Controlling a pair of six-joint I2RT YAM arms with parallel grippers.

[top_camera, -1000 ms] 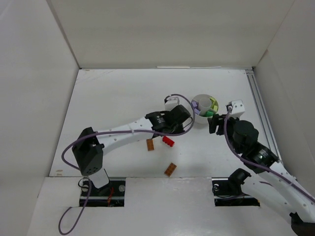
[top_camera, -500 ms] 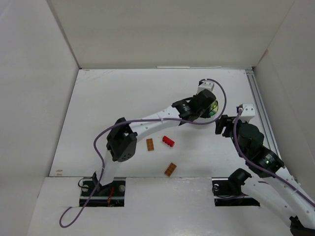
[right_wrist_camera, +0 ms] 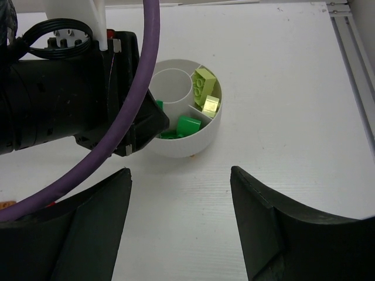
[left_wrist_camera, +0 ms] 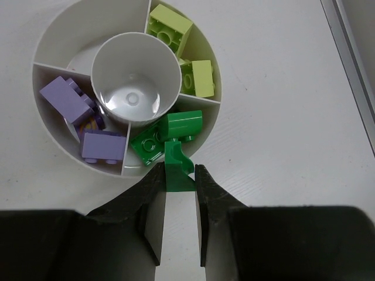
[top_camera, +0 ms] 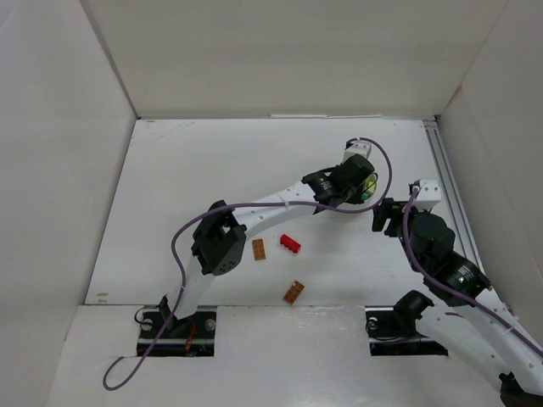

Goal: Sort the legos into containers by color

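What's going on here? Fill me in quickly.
The left arm has its jaws shut on a green brick, held at the edge of the round dish, by the compartment holding two other green bricks. Yellow-green bricks and purple bricks fill other compartments. The right arm hovers beside the dish, jaws open. One red brick and two orange bricks lie unsorted on the table.

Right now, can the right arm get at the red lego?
Probably yes: the right tool is open and empty, nothing lies between it and the red lego, and the left arm crosses farther back.
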